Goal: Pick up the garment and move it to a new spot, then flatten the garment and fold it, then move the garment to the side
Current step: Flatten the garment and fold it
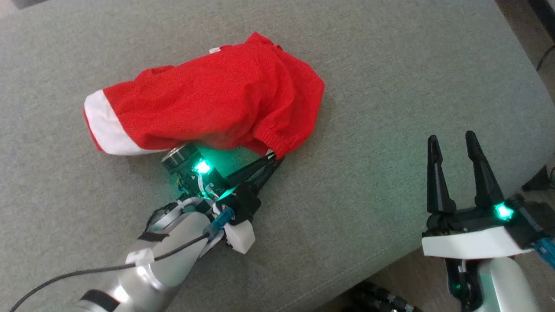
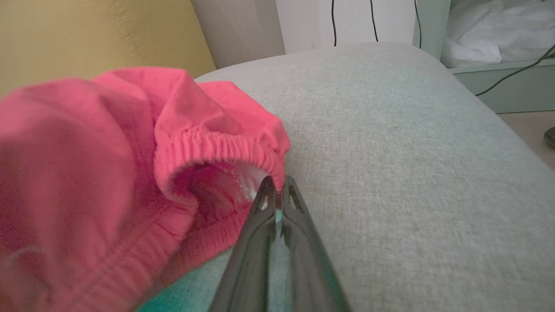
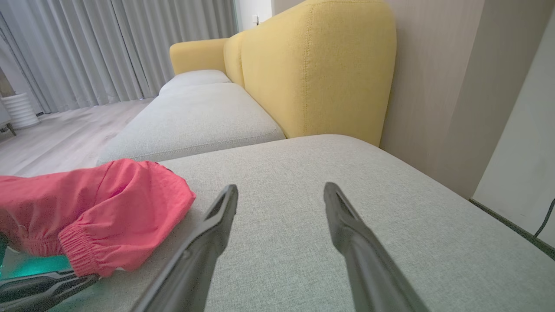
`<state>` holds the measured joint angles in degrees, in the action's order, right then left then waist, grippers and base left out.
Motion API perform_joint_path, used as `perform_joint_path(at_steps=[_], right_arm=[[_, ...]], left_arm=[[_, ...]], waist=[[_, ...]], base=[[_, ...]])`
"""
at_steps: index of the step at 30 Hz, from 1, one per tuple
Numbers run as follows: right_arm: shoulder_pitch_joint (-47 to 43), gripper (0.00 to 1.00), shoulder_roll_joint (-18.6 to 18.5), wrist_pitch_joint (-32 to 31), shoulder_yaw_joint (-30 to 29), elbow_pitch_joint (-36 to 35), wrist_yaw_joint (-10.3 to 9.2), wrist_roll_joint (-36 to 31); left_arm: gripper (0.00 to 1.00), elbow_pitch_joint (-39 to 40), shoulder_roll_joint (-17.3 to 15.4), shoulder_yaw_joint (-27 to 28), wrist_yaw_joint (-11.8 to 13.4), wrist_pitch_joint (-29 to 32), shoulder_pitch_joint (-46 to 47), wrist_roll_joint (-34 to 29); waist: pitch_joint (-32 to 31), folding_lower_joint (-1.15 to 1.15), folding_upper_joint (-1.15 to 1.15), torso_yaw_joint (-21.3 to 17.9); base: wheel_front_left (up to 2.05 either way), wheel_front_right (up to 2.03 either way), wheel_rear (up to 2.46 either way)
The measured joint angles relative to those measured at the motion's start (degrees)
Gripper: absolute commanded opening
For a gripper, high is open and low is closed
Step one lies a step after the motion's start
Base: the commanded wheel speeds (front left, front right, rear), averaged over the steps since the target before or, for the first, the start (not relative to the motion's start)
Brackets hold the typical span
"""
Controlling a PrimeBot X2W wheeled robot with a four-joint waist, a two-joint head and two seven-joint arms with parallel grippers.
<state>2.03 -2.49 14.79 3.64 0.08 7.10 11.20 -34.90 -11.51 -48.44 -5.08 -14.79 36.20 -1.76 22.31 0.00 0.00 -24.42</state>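
Note:
The garment (image 1: 208, 99) is red with a white band at its left end and lies bunched on the grey cushion (image 1: 390, 86). My left gripper (image 1: 274, 159) is shut on the garment's elastic hem at its lower right corner. In the left wrist view the fingers meet at the ribbed hem (image 2: 225, 149), pinching the garment (image 2: 108, 173) with the left gripper (image 2: 276, 187). My right gripper (image 1: 453, 145) stands open at the lower right, apart from the cloth, with nothing between its fingers. The right wrist view shows the right gripper (image 3: 281, 193) open over bare cushion, the garment (image 3: 99, 208) to its left.
The grey cushion's front edge (image 1: 381, 268) runs diagonally near my right arm, with floor below it. A yellow sofa back (image 3: 312, 69) rises behind the cushion. A second grey seat (image 3: 190, 117) lies further along. Cables (image 2: 351, 21) hang by the wall.

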Motion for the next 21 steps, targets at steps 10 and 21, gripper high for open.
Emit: perform_joint_path(at_steps=[10, 21], right_arm=[[-0.4, 1.0, 0.0, 0.0, 1.1, 1.4, 0.0, 0.7], [-5.0, 1.0, 0.0, 0.0, 1.4, 2.5, 0.0, 0.6]], left_arm=[[0.0, 1.8, 0.1, -2.6, -1.3, 0.0, 0.3, 2.6], [0.0, 12.6, -2.3, 0.7, -2.1, 0.0, 14.7, 5.9]], waist=[[-6.1, 0.0, 0.0, -0.2], [-16.3, -0.01, 0.0, 0.8]], base=[[0.0, 0.0, 0.0], [0.0, 0.0, 0.0]])
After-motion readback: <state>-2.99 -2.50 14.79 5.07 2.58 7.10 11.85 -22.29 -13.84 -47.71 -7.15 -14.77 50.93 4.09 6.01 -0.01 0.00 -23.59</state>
